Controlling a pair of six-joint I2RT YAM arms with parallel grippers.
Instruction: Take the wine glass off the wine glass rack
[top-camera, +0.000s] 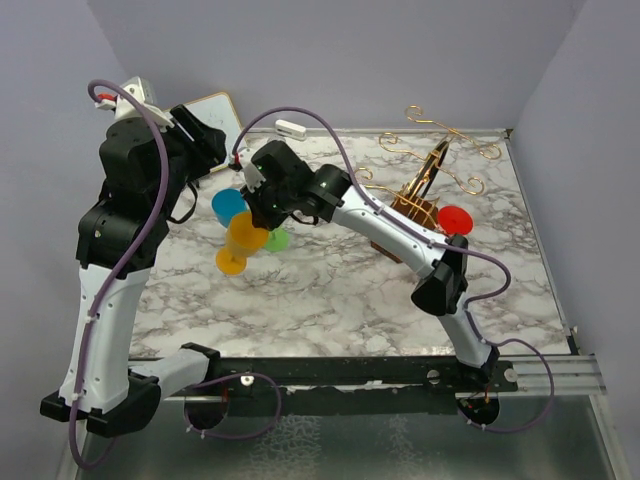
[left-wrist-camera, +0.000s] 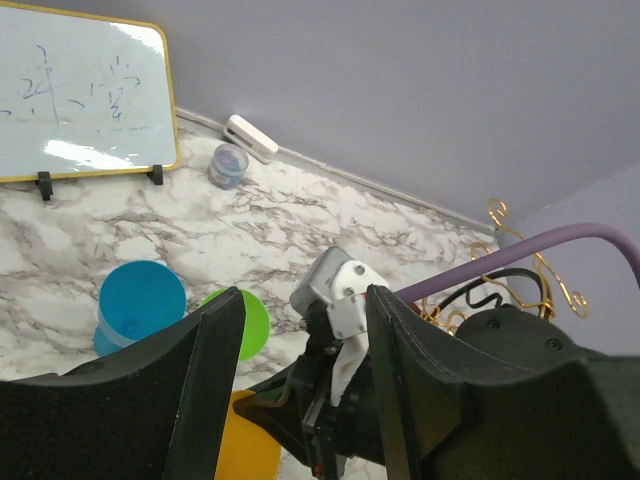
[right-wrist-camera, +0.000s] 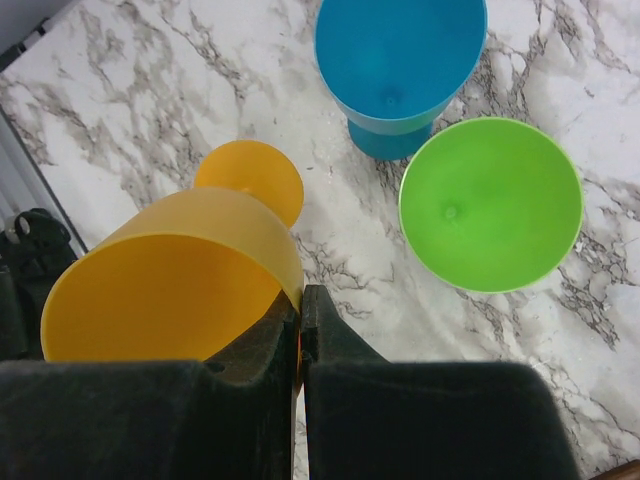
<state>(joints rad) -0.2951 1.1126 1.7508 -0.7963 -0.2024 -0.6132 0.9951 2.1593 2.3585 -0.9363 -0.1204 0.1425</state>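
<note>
The right gripper (right-wrist-camera: 300, 310) is pinching the orange wine glass (right-wrist-camera: 170, 290) by its rim, holding it tilted over the table (right-wrist-camera: 200, 90) beside the blue glass (right-wrist-camera: 400, 60) and green glass (right-wrist-camera: 490, 205), well apart from the wine glass rack (top-camera: 430, 190), probably for setting down; the left gripper (left-wrist-camera: 305, 300) is hanging spread and empty

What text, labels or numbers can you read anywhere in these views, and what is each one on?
Nothing can be read.
On the whiteboard, left wrist view: faint blue handwriting, perhaps digits, too blurred to read.
On the orange wine glass, the blue wine glass and the green wine glass: no print visible.
</note>
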